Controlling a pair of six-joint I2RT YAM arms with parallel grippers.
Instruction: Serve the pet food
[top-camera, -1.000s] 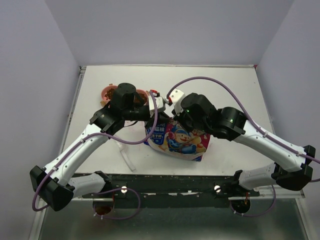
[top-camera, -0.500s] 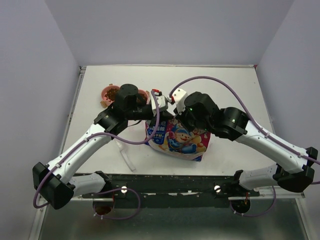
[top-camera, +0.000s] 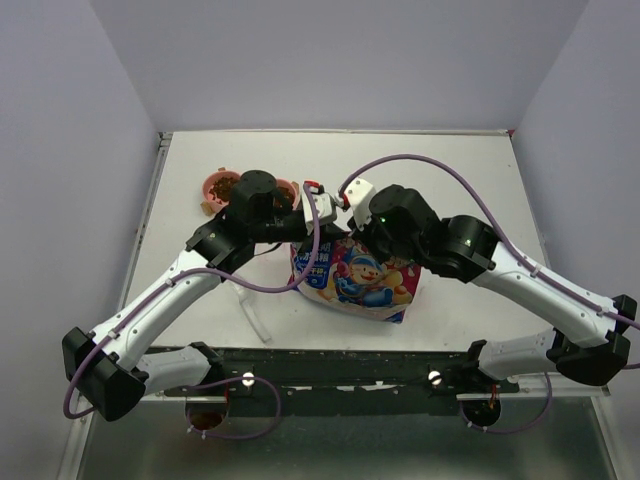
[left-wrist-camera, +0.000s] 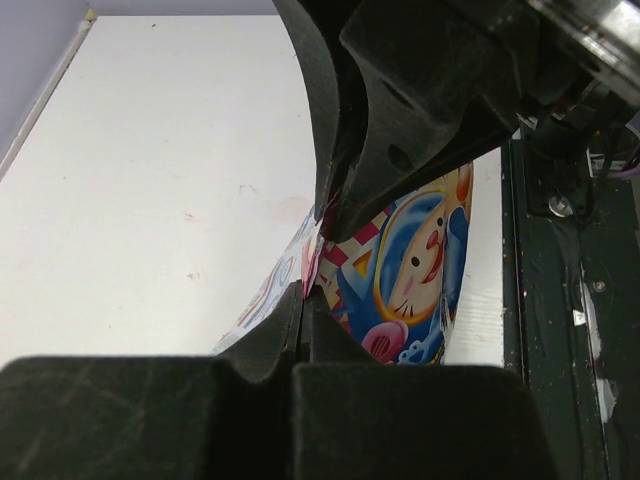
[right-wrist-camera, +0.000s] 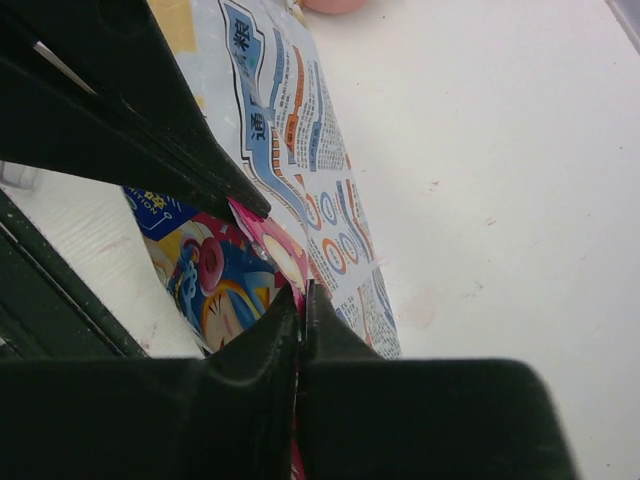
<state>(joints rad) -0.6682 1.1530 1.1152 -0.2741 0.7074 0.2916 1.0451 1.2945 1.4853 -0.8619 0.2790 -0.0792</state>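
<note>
White desk (left-wrist-camera: 150, 150) fills the background of the left wrist view. The left gripper (left-wrist-camera: 315, 255) is closed down on the top edge of the bag (left-wrist-camera: 415, 265), with only film between its jaws. Risk: the film looks glossy, so a pull could let it slip free. The bag mouth is hidden behind the upper finger.

Right wrist view: the right gripper (right-wrist-camera: 282, 250) is likewise clamped on a pink fold of the same edge. Risk: if the two grippers draw apart unevenly, the seam may tear crooked, or the bag may tip and spill. The contents are not visible.

Top external view: both wrists cover the grasp points. The pet food (top-camera: 221, 183) lies in a pink bowl (top-camera: 206, 188) beyond and outboard of the left gripper, well apart from the bag. A second bowl (top-camera: 288, 186) is mostly hidden under the left arm, but brown pet food shows in the visible part.
</note>
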